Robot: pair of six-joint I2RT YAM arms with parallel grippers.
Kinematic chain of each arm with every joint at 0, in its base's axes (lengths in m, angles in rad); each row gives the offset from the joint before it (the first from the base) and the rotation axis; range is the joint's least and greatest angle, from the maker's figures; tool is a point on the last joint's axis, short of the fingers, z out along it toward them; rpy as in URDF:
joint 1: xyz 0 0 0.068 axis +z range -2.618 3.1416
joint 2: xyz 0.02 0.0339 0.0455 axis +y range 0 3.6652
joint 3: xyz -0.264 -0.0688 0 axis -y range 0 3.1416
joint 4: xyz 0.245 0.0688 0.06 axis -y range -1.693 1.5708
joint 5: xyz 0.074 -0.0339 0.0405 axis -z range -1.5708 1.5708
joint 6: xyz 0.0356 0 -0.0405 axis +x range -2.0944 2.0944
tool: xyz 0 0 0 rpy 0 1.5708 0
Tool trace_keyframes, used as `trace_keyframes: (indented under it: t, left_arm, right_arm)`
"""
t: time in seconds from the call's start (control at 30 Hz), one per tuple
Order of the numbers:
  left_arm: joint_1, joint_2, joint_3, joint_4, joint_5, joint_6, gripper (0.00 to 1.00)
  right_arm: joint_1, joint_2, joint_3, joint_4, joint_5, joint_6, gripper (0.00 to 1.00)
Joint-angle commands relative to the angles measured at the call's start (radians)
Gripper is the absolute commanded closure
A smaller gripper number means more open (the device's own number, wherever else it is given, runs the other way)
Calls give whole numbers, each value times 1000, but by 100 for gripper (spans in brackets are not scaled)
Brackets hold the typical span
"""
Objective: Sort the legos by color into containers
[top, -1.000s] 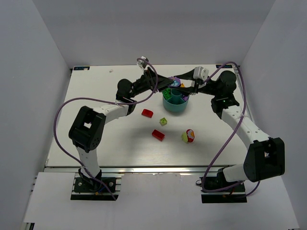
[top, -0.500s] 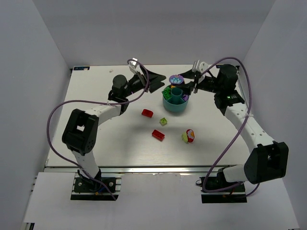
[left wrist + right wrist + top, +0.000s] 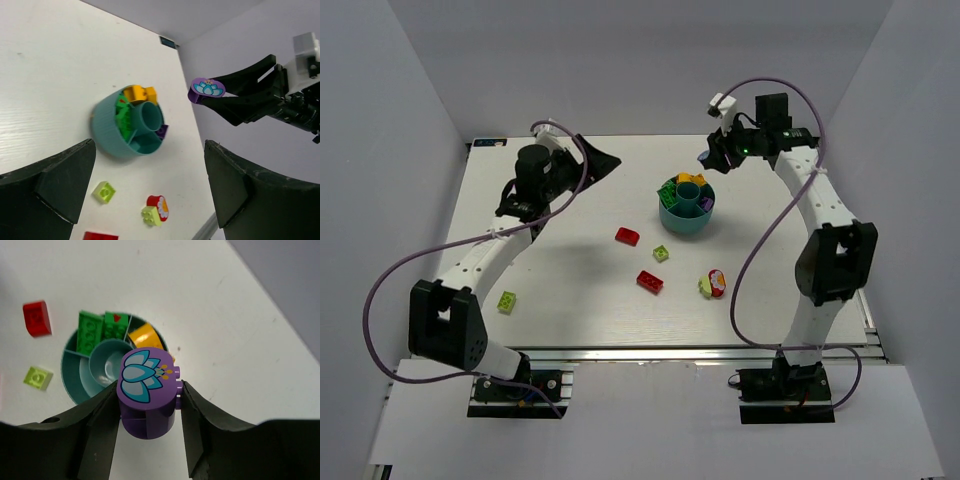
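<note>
The right fingers [image 3: 100, 435] grip a round purple brick [image 3: 147, 390] with a lotus print on top, one finger on each side. They hold it in the air just beyond the far rim of the bowl [image 3: 685, 225]. The left fingers [image 3: 60, 185] are spread wide with nothing between them, raised over the bench [image 3: 580, 310] toward its far left corner.

The bowl stands right of the bench's middle, nearer the far edge. Its wedges hold green bricks [image 3: 90, 332], an orange brick [image 3: 132, 92] touching a yellow brick [image 3: 150, 93], and a dark purple piece [image 3: 161, 131]. Its middle cup looks empty.

Loose on the bench nearer than the bowl lie a red brick [image 3: 627, 236], a second red brick [image 3: 650, 282], and a lime brick [image 3: 661, 254] between them. A red flower piece [image 3: 158, 206] touches a lime block [image 3: 149, 215]. A stray lime brick [image 3: 506, 300] lies near the left edge.
</note>
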Motion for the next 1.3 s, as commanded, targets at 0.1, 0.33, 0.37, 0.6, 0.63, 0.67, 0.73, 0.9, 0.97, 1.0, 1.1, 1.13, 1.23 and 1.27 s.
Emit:
trace_keyframes:
  t: [0.1,0.33,0.37,0.6,0.63,0.67,0.73,0.9,0.97,1.0,1.1,1.13,1.23,1.27]
  left_arm:
    - [29,-116,-104,-86,-60,55,2]
    - [38,-175,-178,-78,-72,45,2]
    - [39,-178,-184,-81,-72,45,2]
    - [56,-191,-201,-81,-57,50,2]
    - [58,-193,-201,-81,-56,50,2]
    - [59,-193,-201,-81,-56,51,2]
    - [62,-194,-204,-81,-53,51,2]
    - [70,-202,-213,-79,-51,51,2]
    - [71,-207,-222,-78,-48,48,2]
    - [73,-207,-225,-75,-49,47,2]
    - [76,-208,-231,-72,-45,44,2]
    - [78,-208,-230,-72,-45,44,2]
    - [81,-208,-228,-73,-43,44,2]
    - [82,-207,-228,-73,-39,45,2]
  right_arm:
    - [0,144,249,-349,71,-97,100]
    - [0,169,205,-360,100,-111,100]
    - [2,169,202,-363,100,-114,100]
    - [0,181,151,-380,82,-122,100]
    - [0,182,150,-379,80,-122,100]
    - [2,186,148,-377,79,-122,100]
    - [2,196,151,-373,80,-121,100]
    - [2,216,167,-374,88,-122,100]
    - [3,221,167,-373,90,-124,100]
    - [4,228,165,-371,94,-124,100]
    - [4,241,168,-368,96,-125,100]
    - [4,242,170,-367,96,-127,100]
    - [7,247,171,-373,97,-136,100]
    - [8,245,171,-373,96,-142,100]
